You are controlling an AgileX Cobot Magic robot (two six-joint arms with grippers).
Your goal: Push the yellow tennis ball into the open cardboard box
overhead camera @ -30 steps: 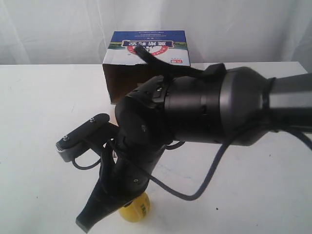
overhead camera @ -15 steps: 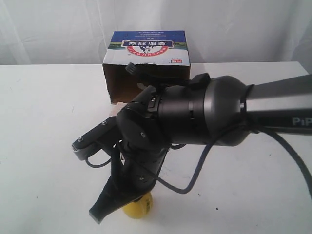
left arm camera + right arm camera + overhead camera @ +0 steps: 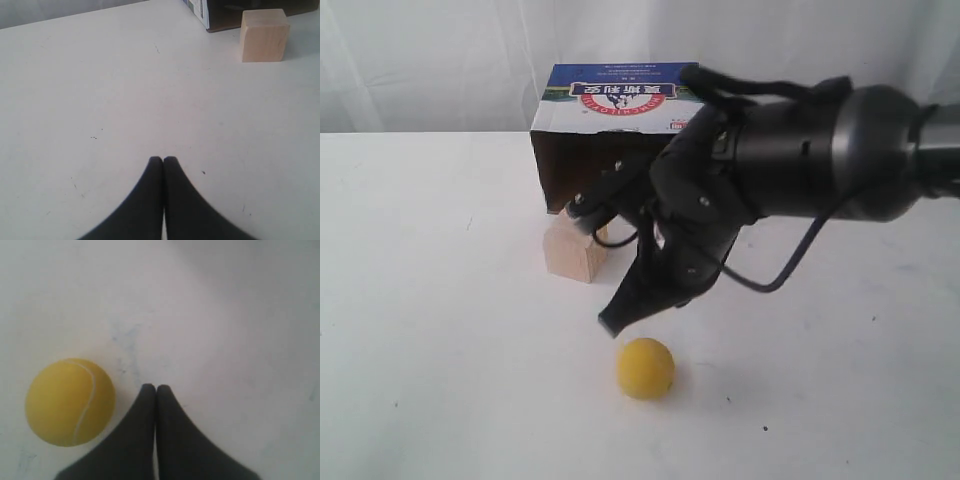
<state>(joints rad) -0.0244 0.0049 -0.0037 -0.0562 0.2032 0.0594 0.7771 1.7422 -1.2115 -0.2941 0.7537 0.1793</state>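
The yellow tennis ball (image 3: 645,367) lies alone on the white table near the front. My right gripper (image 3: 612,325) is shut, empty, and hangs just above and behind the ball without touching it. In the right wrist view the ball (image 3: 70,401) sits beside the shut fingertips (image 3: 155,387). The open cardboard box (image 3: 620,110) stands at the back with its dark opening facing forward, partly hidden by the right arm. My left gripper (image 3: 163,159) is shut and empty over bare table, out of the exterior view.
A pale wooden cube (image 3: 575,250) stands just in front of the box's left corner, and the left wrist view shows the cube (image 3: 264,35) beside the box's edge (image 3: 200,10). The white table (image 3: 420,300) stretches left and front.
The right arm has swung back toward the box, uncovering the cube. The ball has rolled a little to the right and toward the box.
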